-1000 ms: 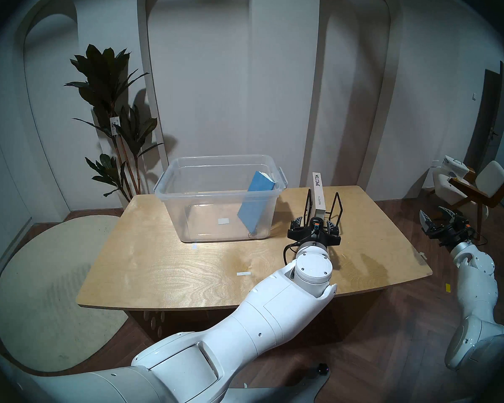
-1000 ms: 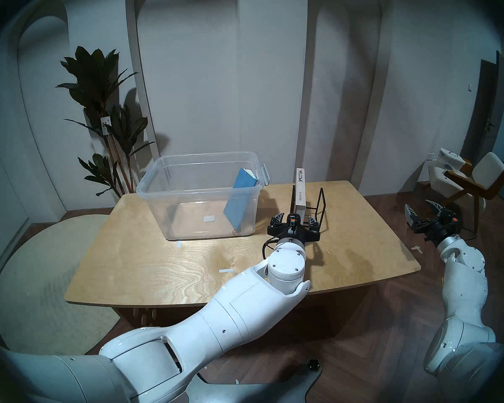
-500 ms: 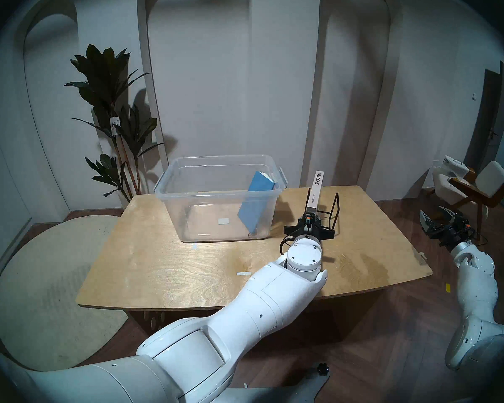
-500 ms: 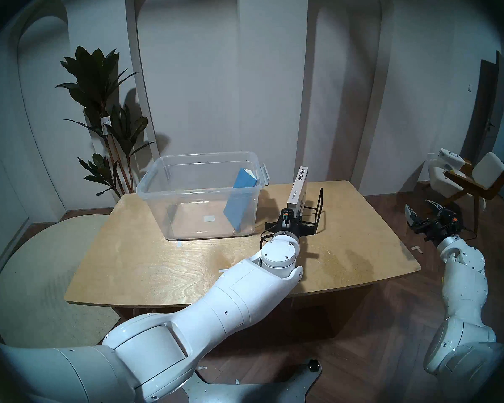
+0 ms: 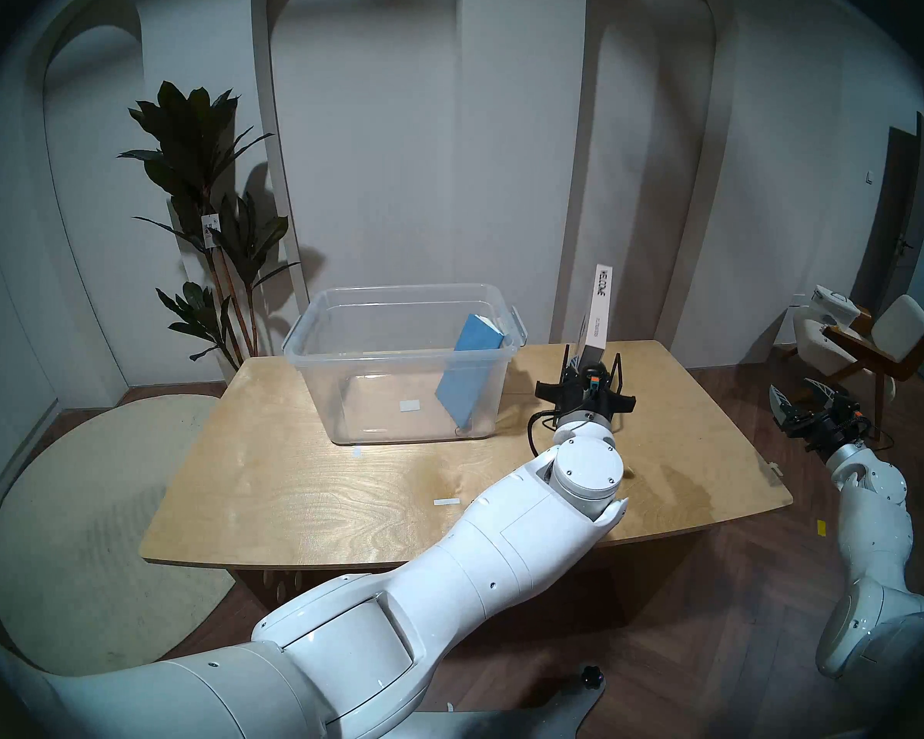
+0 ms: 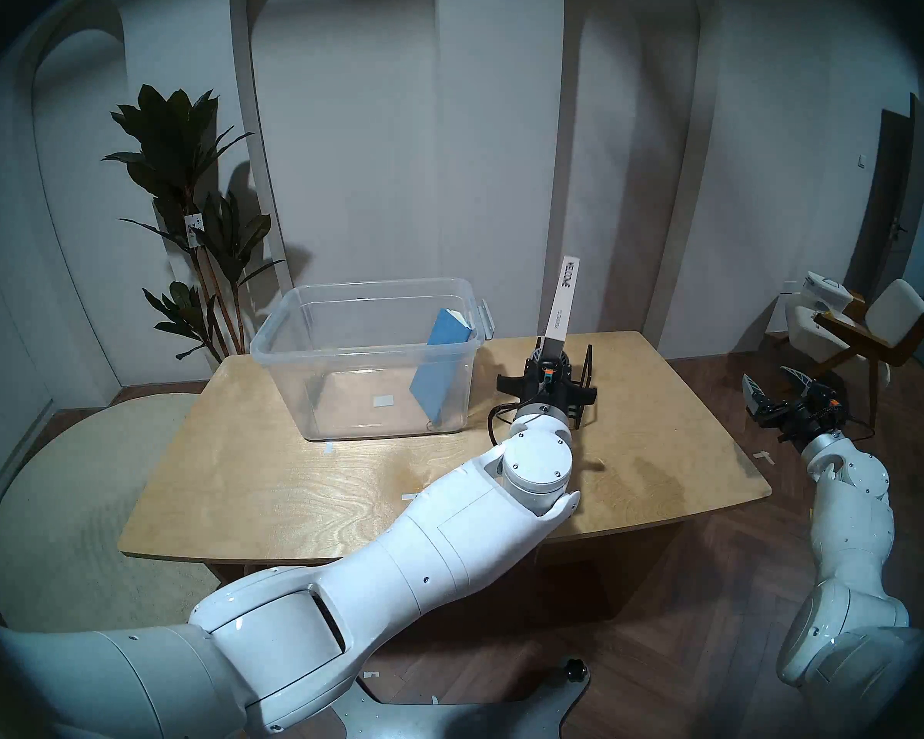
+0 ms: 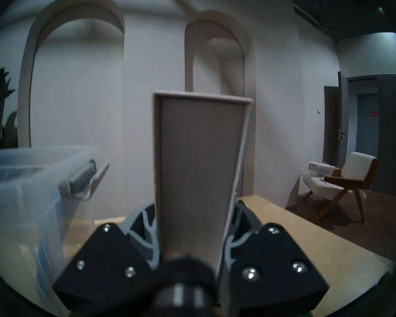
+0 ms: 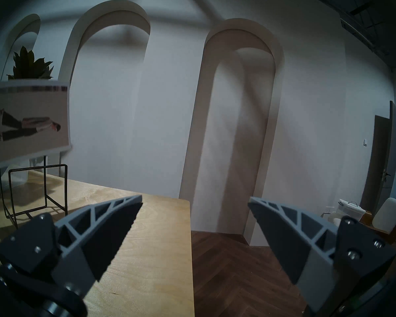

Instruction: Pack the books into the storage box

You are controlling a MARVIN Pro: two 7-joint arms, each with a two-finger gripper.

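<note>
My left gripper (image 5: pixel 587 369) is shut on the bottom end of the white "WELCOME" book (image 5: pixel 599 308) and holds it upright, lifted above the black wire rack (image 5: pixel 616 372). The book fills the middle of the left wrist view (image 7: pixel 199 172) and shows at the left of the right wrist view (image 8: pixel 28 122). The thin blue book (image 5: pixel 468 372) leans inside the clear storage box (image 5: pixel 310 359) against its right wall. The box stands just left of the held book (image 6: pixel 564 303). My right gripper (image 5: pixel 801 399) is open and empty, off the table's right side.
The wooden table (image 5: pixel 300 487) carries the box and rack, with small tape marks (image 5: pixel 445 501). A potted plant (image 5: pixel 209 199) stands behind the table's left corner. A chair (image 5: pixel 876 343) stands at the far right. A round rug (image 5: pixel 76 508) lies on the floor at left.
My left gripper moved in, closed on the white book in the rack, and lifted it up out of the rack. The right arm has not moved.
</note>
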